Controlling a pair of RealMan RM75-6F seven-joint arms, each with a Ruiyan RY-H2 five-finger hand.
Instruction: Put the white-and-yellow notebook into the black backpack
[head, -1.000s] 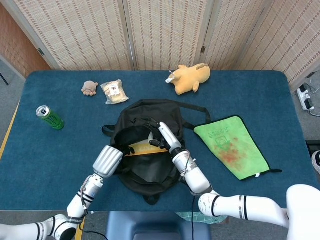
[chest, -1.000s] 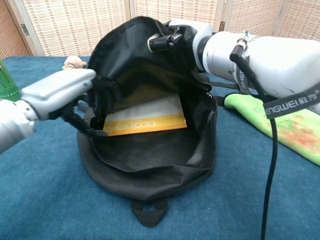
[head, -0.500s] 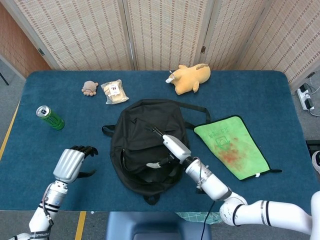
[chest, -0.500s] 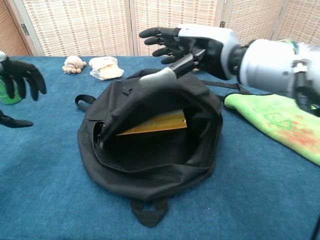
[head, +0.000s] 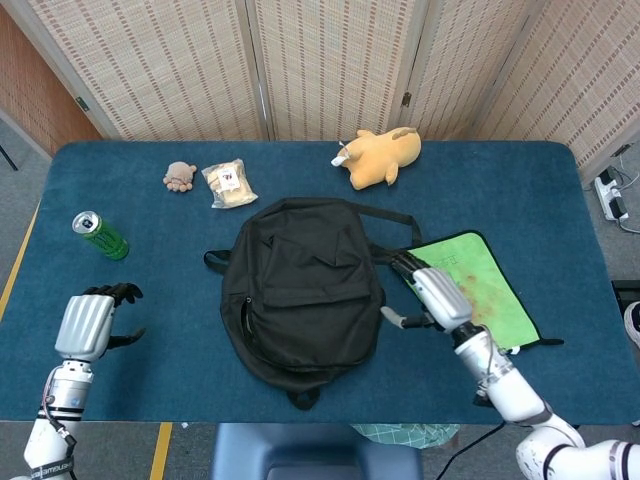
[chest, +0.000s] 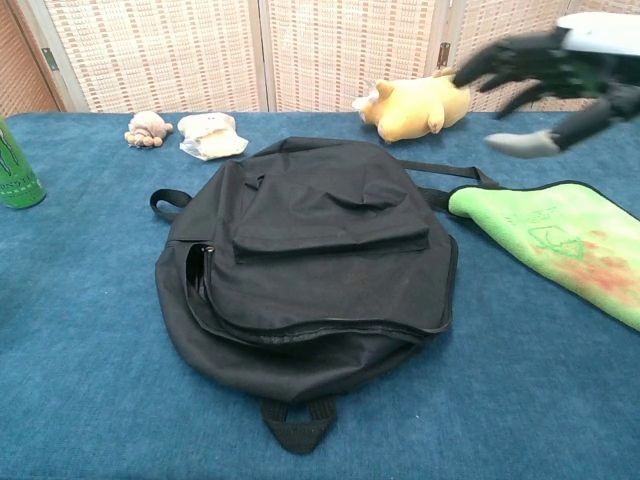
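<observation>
The black backpack (head: 300, 290) (chest: 310, 260) lies flat in the middle of the blue table, its flap fallen over the opening. The white-and-yellow notebook is hidden; neither view shows it. My right hand (head: 428, 292) (chest: 545, 62) hovers to the right of the backpack, over the green cloth, holding nothing, its fingers apart. My left hand (head: 90, 318) is near the table's front left corner, well clear of the backpack, with fingers curled loosely and nothing in them; the chest view does not show it.
A green cloth (head: 470, 295) (chest: 560, 240) lies right of the backpack. A yellow plush toy (head: 378, 156) (chest: 415, 105), a snack packet (head: 228, 183) (chest: 210, 137) and a small brown plush (head: 180, 176) (chest: 147, 128) lie at the back. A green can (head: 100, 236) (chest: 15, 165) stands at the left.
Both hands let go of the backpack and pulled away, left hand to the front left, right hand to the right. The flap dropped over the opening, hiding the notebook.
</observation>
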